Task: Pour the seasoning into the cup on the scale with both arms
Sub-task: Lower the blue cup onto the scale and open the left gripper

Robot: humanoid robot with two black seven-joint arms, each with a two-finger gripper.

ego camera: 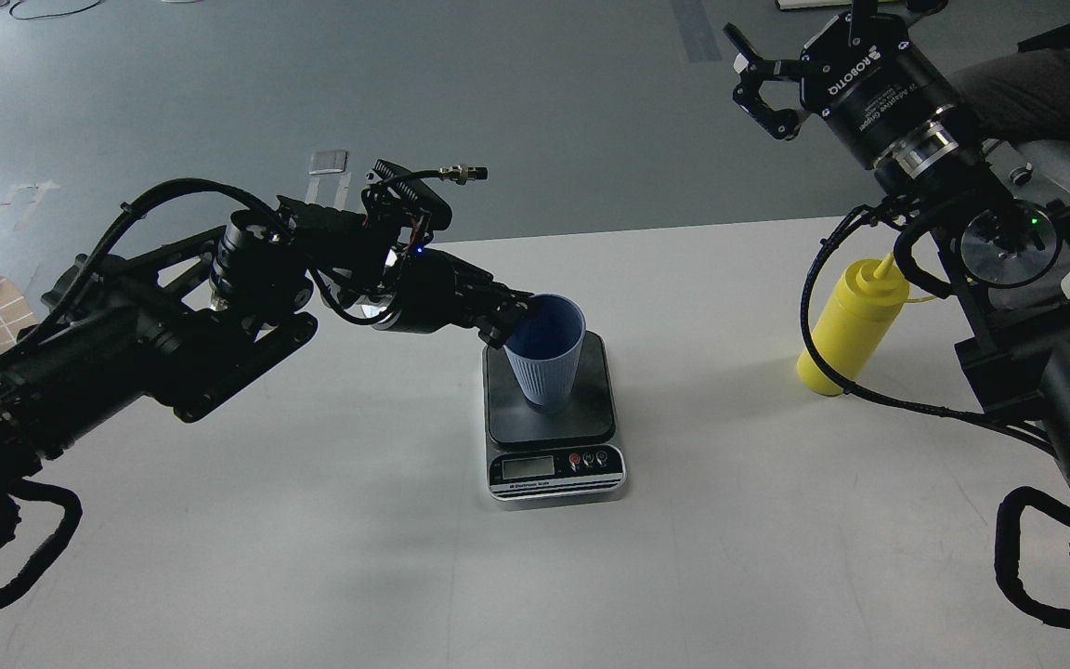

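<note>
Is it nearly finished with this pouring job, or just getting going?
Just getting going. Done: the cup stands on the scale. In hand: the left gripper is at its rim. Left: the yellow bottle stands untouched; the right gripper hangs open above it.

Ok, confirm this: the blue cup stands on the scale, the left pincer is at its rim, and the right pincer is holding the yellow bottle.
One part is wrong. In the head view the right pincer is raised, open and empty, well above the yellow bottle, which stands untouched on the table. The blue cup does stand on the scale, with the left pincer at its rim.
</note>
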